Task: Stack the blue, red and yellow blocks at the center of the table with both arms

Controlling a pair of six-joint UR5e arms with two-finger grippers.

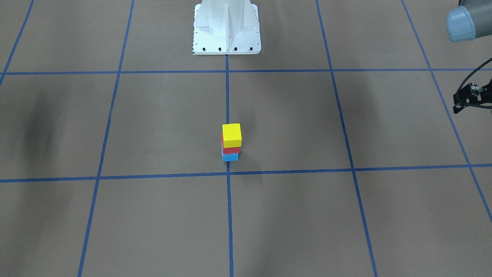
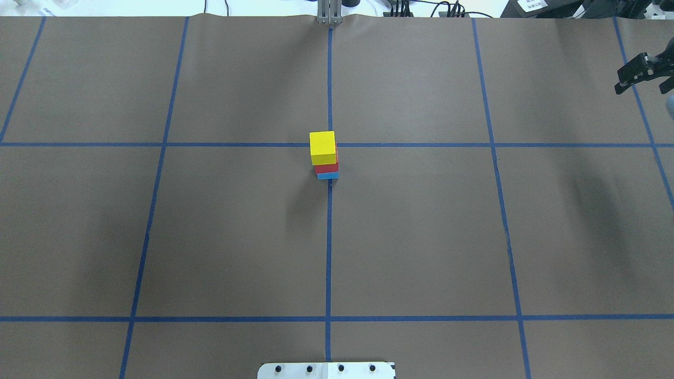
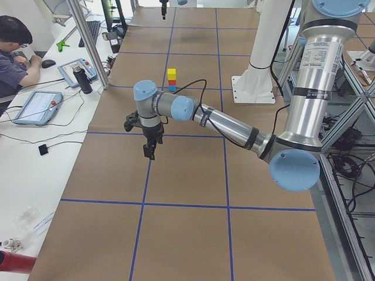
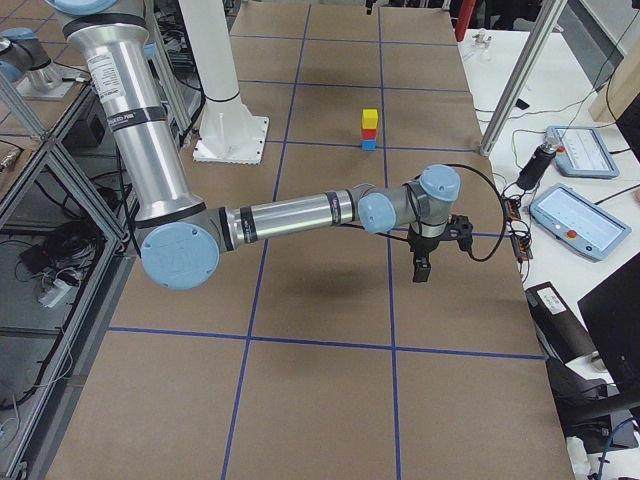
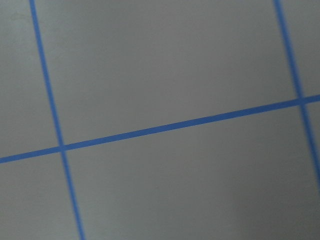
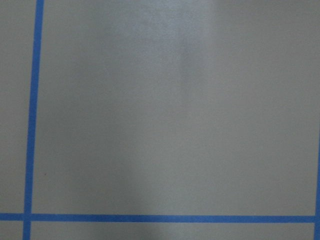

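Note:
At the table's (image 2: 421,237) centre stands one stack: the yellow block (image 1: 231,134) on the red block (image 1: 231,150) on the blue block (image 1: 230,157). No gripper touches it. My left gripper (image 3: 150,152) hangs fingers down above the table, well towards the left end and far from the stack. Towards the right end my right gripper (image 4: 422,268) hangs the same way. Both grippers are open. Both wrist views hold only bare table and tape lines.
The white pedestal base (image 1: 226,29) stands at the robot's edge behind the stack. Off the far side are desks with teach pendants (image 4: 575,215), metal frame posts (image 3: 88,41) and a seated person (image 3: 14,52).

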